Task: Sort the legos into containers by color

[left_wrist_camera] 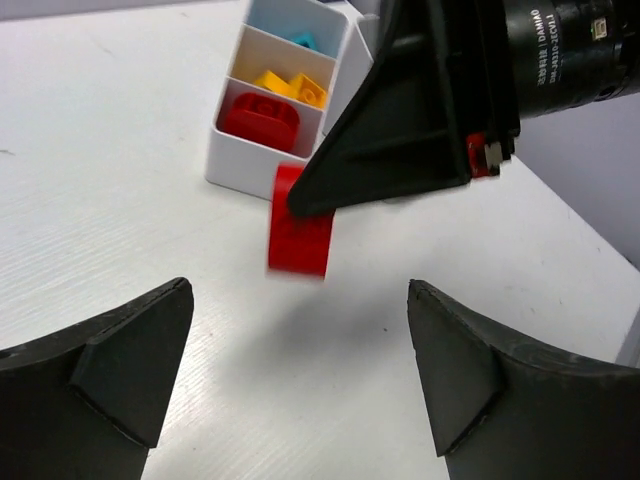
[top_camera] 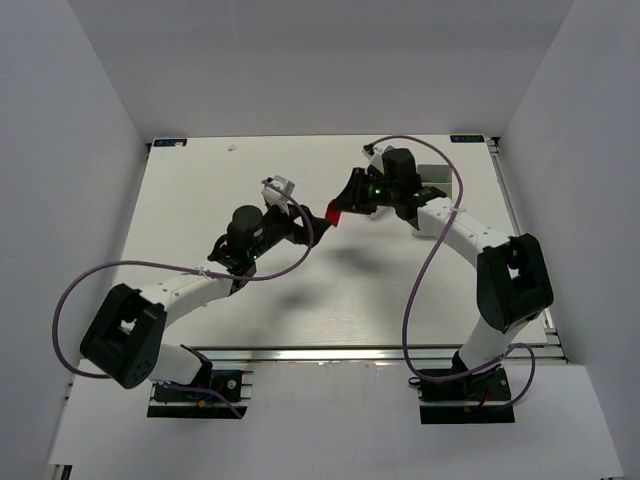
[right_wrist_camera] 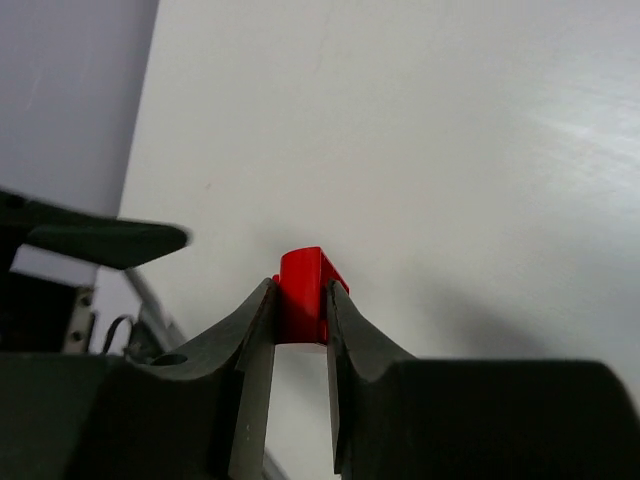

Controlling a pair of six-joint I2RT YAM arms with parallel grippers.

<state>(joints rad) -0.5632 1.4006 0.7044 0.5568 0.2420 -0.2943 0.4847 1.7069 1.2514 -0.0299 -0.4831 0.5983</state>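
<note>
The right jaws are clamped on a red lego (right_wrist_camera: 303,290), one dark finger pressed to each side and the brick's end poking out past the tips. The left jaws stand wide apart with nothing between them. They face the right jaws, so the same lego hangs just ahead of their gap, a little blurred, with its shadow on the bench below.

The bench (top_camera: 330,300) is flat, white and matte, boxed in by plain pale walls (top_camera: 90,120) on three sides.

Beyond the left jaws, just past the held lego and a little to the left, sits a white container (left_wrist_camera: 250,160) with divided compartments in a row. The nearest compartment holds a red brick (left_wrist_camera: 260,115), the next holds yellow and orange bricks (left_wrist_camera: 290,88), and the farthest holds a cyan piece (left_wrist_camera: 303,42). A second pale container (top_camera: 432,172) shows partly behind the right arm (top_camera: 470,235).

Bare bench spreads beneath and to both sides of both pairs of jaws. A metal rail (top_camera: 400,352) runs along the near edge, and purple cables (top_camera: 415,290) loop over the arms.
</note>
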